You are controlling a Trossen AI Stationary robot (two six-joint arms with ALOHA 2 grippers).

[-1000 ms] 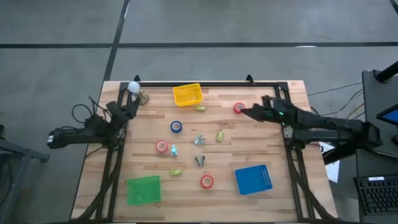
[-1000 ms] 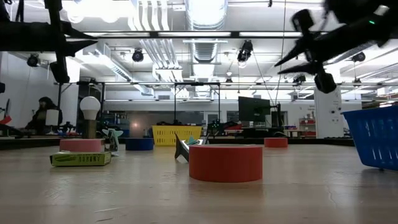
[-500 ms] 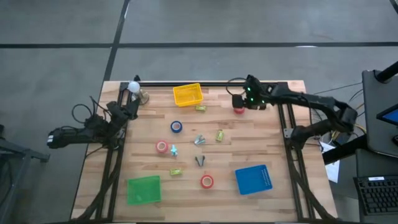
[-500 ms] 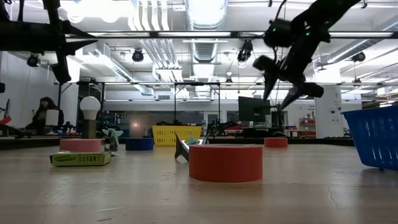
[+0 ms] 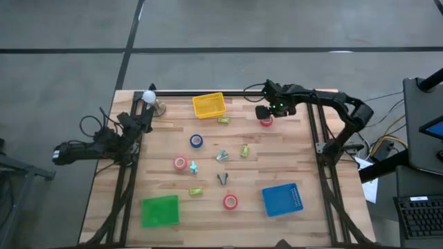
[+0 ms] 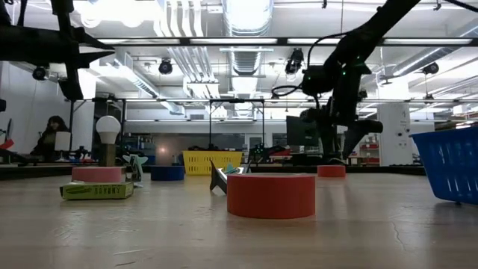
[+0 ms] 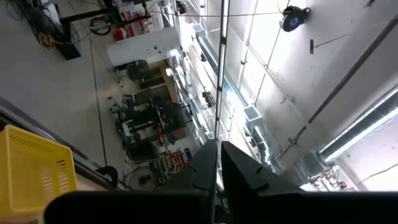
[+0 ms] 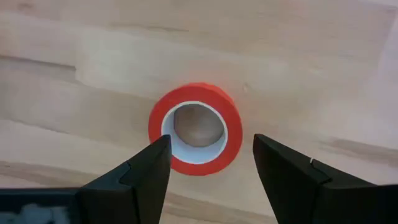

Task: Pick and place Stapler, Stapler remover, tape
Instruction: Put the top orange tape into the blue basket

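Note:
A red tape roll [image 5: 266, 122] lies flat near the table's far right; it also shows in the right wrist view [image 8: 196, 129] and the low view [image 6: 331, 171]. My right gripper [image 5: 267, 113] [image 8: 211, 142] hangs open just above it, pointing down, one finger on each side, not touching it. A blue tape roll [image 5: 196, 141], a pink one [image 5: 180, 163] and another red one [image 5: 230, 202] lie flat mid-table. Small green boxes [image 5: 244, 150] [image 5: 196, 190] and staple removers [image 5: 221, 156] [image 5: 222, 179] lie between them. My left gripper [image 5: 142, 117] [image 7: 217, 171] waits shut by the table's far left corner.
A yellow basket [image 5: 209, 105] stands at the far edge, a green basket [image 5: 160, 211] at the near left and a blue basket [image 5: 282, 200] at the near right. A light bulb [image 5: 149, 97] stands in the far left corner. A third green box [image 5: 223, 120] lies beside the yellow basket.
My right arm has swung from the table's right side toward the far edge. Its gripper has tipped from lying level to pointing down and has come down over the far red tape roll, opening wider. Nothing on the table has moved.

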